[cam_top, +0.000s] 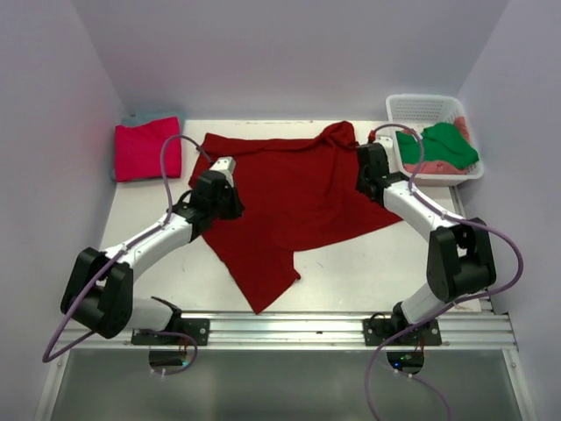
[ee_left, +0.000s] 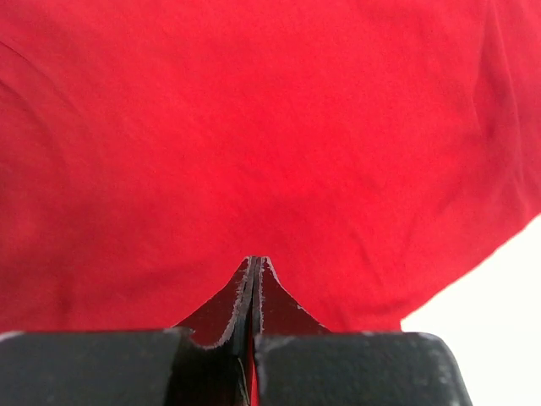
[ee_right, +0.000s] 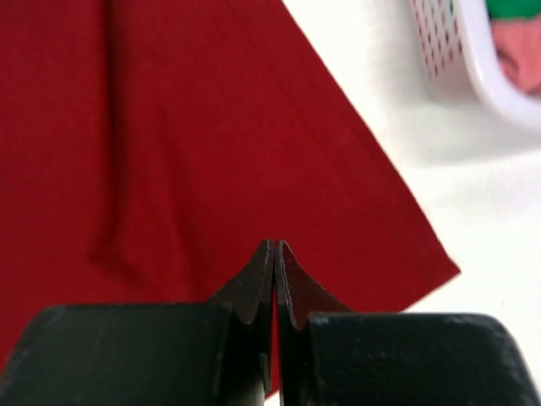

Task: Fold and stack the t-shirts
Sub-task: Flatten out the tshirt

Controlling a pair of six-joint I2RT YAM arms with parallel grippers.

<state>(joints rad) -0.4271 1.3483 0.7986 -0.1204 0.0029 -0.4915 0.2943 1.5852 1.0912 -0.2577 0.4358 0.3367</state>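
Left tool (ee_left: 255,264): jaws pressed together, empty, above left part of dark red t-shirt (cam_top: 298,193). Right tool (ee_right: 275,247): likewise closed, empty, above same shirt's right part. Shirt lies spread, rumpled, on table (cam_top: 351,272) between both tools. Beyond left tool, folded magenta-pink t-shirt (cam_top: 147,151) atop teal t-shirt (cam_top: 153,117). Just right of right tool, white basket (cam_top: 419,107) holding green t-shirt (cam_top: 443,145) over salmon-pink t-shirt (cam_top: 436,166).

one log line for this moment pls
dark red t-shirt: spread, unfolded | left gripper: shut, empty, above its left part | right gripper: shut, empty, above its right part | magenta-pink t-shirt: folded, far left
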